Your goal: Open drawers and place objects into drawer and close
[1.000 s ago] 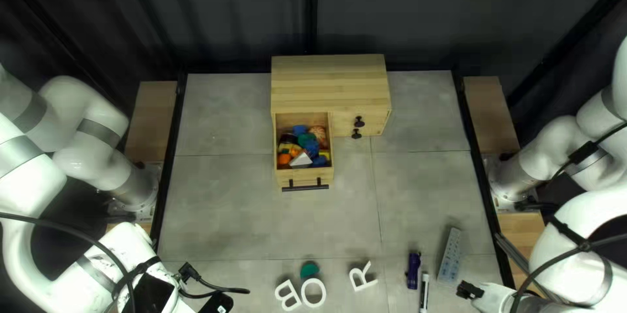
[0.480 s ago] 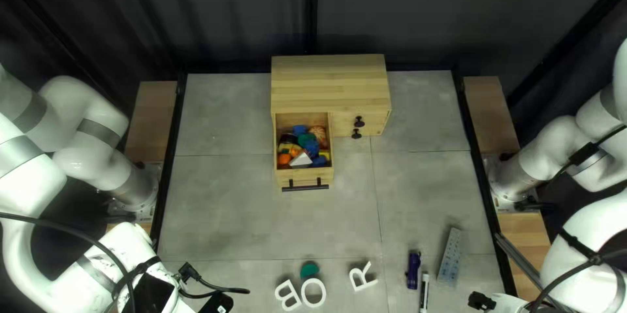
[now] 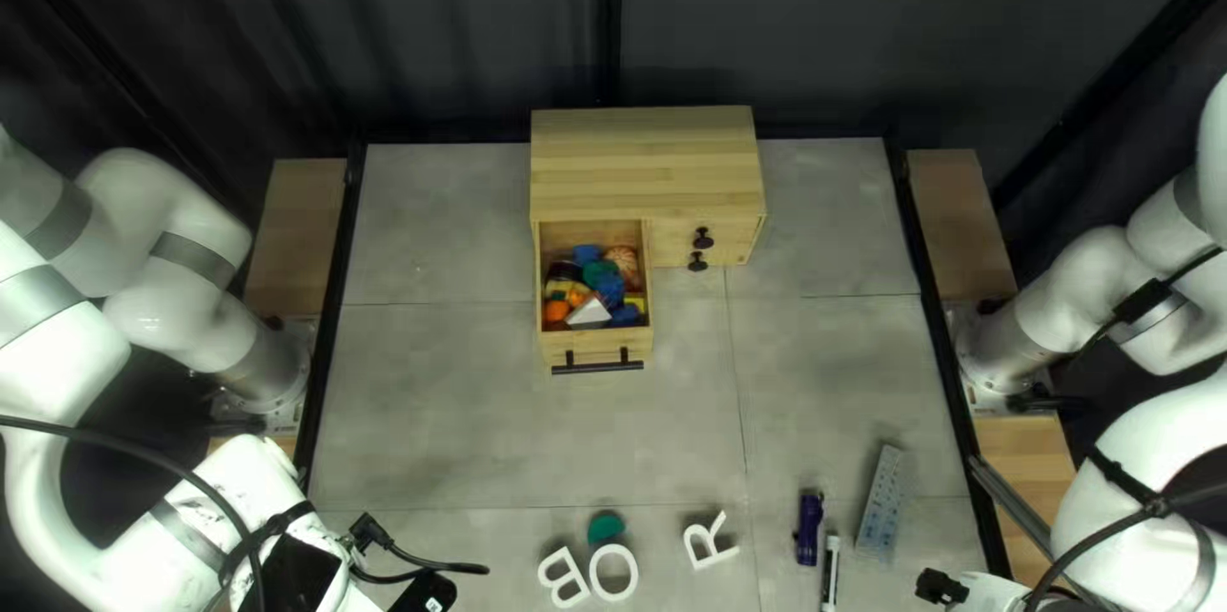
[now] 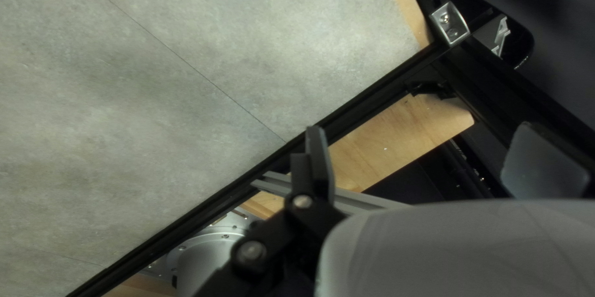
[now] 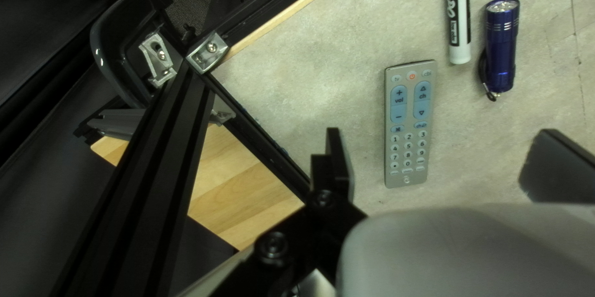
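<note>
The right tool [image 5: 440,132], nearer, has fingers apart, the remote [image 5: 409,126] ahead between them; overhead, its long axis runs roughly twelve to six, the open drawer [image 3: 598,340] at its ten o'clock.

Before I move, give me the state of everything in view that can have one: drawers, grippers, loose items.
Bar-handled drawer: open, filled with toys
Double-knobbed front: shut
Left gripper: open, holding nothing
Right gripper: open, holding nothing
Remote: lying buttons up
Flashlight: lying on its side; can't tell if lit
Marker: lying down; can't tell if capped
Letter R: lying flat
</note>
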### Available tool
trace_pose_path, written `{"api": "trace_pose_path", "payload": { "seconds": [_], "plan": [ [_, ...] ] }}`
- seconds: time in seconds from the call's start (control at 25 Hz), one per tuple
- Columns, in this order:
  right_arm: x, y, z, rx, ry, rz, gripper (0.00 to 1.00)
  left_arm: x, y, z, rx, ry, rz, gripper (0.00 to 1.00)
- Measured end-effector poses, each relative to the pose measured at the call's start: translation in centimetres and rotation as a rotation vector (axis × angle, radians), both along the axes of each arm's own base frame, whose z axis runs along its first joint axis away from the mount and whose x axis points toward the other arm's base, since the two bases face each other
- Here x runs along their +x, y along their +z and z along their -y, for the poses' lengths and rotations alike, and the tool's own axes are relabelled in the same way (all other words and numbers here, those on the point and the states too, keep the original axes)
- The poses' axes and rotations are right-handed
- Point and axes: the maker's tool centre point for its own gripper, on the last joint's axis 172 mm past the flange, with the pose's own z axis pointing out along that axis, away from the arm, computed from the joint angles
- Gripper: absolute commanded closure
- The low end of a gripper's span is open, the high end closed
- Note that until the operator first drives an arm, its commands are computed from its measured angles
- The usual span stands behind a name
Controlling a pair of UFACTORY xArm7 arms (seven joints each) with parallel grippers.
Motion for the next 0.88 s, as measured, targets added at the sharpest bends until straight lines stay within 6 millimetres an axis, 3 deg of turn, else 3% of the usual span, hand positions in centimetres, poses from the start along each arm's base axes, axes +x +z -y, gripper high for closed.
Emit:
{"api": "trace_pose_path", "payload": {
  "seconds": [0.2, 0.52, 0.88],
  "plan": [
    [0.0, 0.0, 0.0, 0.000, 0.000, 0.000, 0.00, 2.8, 0.9, -3.7, 0.045, -0.162, 0.054, 0.00],
    [0.0, 0.0, 0.0, 0.000, 0.000, 0.000, 0.00, 10.1, 3.4, -9.9, 0.100, -0.267, 0.118, 0.00],
    [0.0, 0.0, 0.0, 0.000, 0.000, 0.000, 0.00, 10.9, 4.1, -10.7, 0.103, -0.266, 0.128, 0.00]
  ]
}}
